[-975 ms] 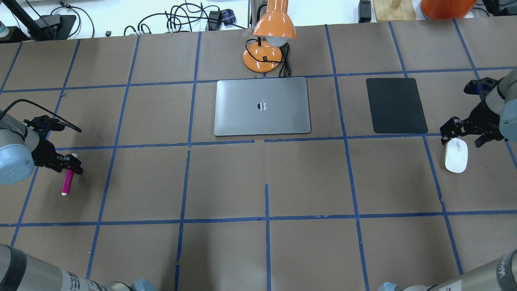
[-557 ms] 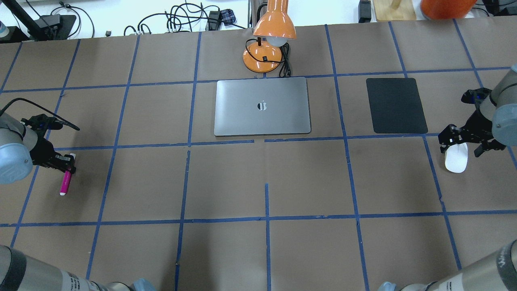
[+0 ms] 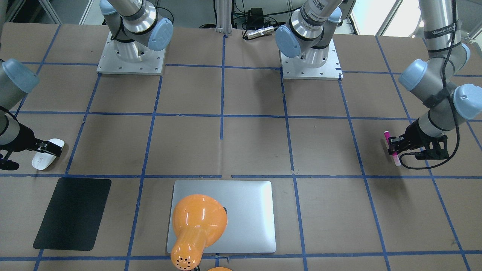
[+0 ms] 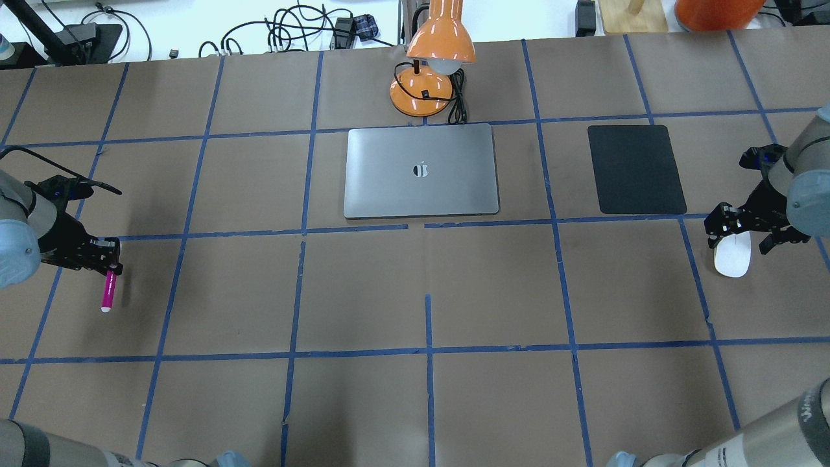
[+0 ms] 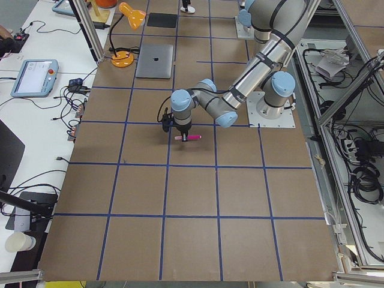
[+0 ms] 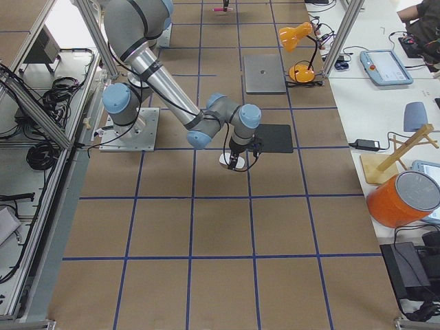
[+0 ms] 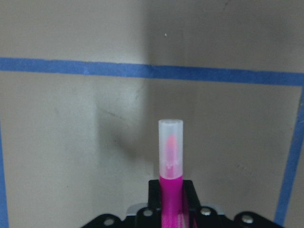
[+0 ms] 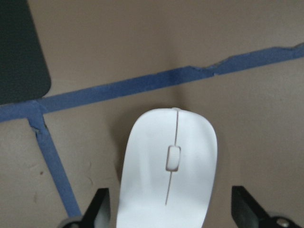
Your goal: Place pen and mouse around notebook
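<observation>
The magenta pen (image 4: 107, 292) is held near its middle by my left gripper (image 4: 107, 254), which is shut on it at the table's far left. It casts a shadow beside itself. In the left wrist view the pen (image 7: 170, 156) sticks out from between the fingers, pale cap forward. The white mouse (image 4: 733, 258) lies on the table at the far right. My right gripper (image 4: 740, 237) is open and low over it, one finger on each side, with a small gap showing beside the mouse (image 8: 168, 166). The silver notebook (image 4: 421, 188) lies shut at the back centre.
A black pad (image 4: 635, 170) lies right of the notebook, just behind the mouse. An orange desk lamp (image 4: 433, 61) with its cable stands behind the notebook. Blue tape lines grid the brown table (image 4: 428, 285).
My left gripper has shut on the pen and lifted it a little. My right gripper has come down over the mouse's back end and now straddles it.
</observation>
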`<state>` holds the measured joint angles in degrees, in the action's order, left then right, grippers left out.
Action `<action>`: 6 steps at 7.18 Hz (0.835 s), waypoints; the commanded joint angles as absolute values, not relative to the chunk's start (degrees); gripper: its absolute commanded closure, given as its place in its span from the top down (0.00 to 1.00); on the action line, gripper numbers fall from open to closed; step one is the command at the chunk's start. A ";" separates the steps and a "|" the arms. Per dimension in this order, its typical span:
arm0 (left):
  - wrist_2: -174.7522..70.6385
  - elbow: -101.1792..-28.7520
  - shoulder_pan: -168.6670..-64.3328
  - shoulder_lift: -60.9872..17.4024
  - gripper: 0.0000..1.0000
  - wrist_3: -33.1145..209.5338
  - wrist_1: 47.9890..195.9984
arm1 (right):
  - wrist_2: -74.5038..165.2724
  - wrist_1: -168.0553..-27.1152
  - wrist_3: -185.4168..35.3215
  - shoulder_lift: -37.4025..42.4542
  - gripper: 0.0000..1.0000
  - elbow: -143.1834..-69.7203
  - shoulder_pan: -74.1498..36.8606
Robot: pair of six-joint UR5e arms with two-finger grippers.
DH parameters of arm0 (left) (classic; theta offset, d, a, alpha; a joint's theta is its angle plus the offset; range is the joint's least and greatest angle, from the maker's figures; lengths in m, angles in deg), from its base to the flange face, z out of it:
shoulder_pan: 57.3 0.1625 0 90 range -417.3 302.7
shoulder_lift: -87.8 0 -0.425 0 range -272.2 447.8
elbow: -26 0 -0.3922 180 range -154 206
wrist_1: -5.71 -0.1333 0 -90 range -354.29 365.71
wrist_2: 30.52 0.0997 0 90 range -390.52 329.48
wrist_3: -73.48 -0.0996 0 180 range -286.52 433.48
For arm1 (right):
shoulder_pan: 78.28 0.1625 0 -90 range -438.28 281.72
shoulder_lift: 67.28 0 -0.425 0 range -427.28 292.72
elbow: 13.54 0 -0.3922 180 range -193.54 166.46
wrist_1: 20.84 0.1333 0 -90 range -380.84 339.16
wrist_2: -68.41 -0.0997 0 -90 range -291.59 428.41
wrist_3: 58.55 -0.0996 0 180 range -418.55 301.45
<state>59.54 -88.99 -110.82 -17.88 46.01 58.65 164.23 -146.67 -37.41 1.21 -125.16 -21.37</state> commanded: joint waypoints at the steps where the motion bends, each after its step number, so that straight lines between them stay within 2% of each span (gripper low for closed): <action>1: 57.37 -89.04 -121.05 -13.81 0.00 71.59 61.52 | 164.03 -146.78 -37.10 0.48 0.84 -124.99 -21.41; 2: 57.45 -89.74 -126.77 -12.23 0.00 79.64 61.79 | 163.94 -147.22 -37.10 0.48 0.61 -124.99 -21.41; 3: 57.28 -89.66 -131.44 -11.09 0.00 91.38 62.31 | 164.29 -146.88 -37.19 0.83 0.29 -124.47 -21.32; 4: 57.19 -89.49 -137.40 -11.51 0.00 103.33 62.32 | 164.21 -146.70 -37.28 1.27 0.14 -123.68 -21.32; 6: 57.10 -89.05 -149.00 -13.18 0.00 130.36 61.00 | 163.25 -145.04 -37.89 2.85 0.02 -119.91 -18.62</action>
<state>57.19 -89.28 -141.66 -12.46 112.49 61.64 163.80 -146.00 -37.52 2.11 -122.19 -20.40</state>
